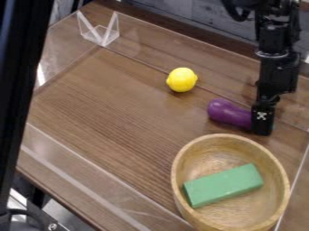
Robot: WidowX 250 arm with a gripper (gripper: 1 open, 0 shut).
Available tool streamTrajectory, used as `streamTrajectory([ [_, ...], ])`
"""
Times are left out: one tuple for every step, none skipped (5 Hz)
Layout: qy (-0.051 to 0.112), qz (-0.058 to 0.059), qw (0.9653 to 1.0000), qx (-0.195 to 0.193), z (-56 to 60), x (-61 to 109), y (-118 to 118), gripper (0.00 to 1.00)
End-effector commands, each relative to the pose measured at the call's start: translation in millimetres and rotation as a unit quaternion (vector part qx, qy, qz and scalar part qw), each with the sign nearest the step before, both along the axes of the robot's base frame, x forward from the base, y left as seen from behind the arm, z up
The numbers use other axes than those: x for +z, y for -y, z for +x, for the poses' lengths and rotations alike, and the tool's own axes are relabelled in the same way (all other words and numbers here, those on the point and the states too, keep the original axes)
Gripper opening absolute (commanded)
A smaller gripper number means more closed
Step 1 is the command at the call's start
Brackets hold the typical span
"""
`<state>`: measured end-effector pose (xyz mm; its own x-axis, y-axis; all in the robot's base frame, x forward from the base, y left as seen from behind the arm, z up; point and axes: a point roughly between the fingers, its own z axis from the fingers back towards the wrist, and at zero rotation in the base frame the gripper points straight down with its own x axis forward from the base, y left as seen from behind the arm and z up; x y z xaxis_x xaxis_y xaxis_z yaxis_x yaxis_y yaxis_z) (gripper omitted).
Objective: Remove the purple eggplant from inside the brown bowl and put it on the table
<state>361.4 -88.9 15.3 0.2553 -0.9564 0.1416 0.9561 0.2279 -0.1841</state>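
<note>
Purple eggplant [229,114] seen on table [115,108], by brown bowl [230,183]. Gripper [262,120] at eggplant's end; grip cannot be told.

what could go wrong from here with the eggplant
The gripper is at the end of the eggplant, but whether it grips it cannot be told; any further sideways travel might drag it across the table. The brown bowl sits close by, so a low swing that way could knock its rim. The yellow lemon lies loose beyond the eggplant and could roll if bumped.
</note>
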Motion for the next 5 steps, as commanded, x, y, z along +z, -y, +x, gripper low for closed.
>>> streamTrajectory([
  [0.015,0.007,0.9991,0.038,10.3,1.0,-14.6,1.0],
  [0.016,0.008,0.9989,0.044,11.0,4.9,-15.7,1.0],
  [0.016,0.008,0.9986,0.051,11.6,7.5,-16.9,1.0],
  [0.016,0.009,0.9982,0.058,12.3,9.5,-18.1,1.0],
  [0.016,0.009,0.9977,0.065,12.7,10.6,-19.3,1.0],
])
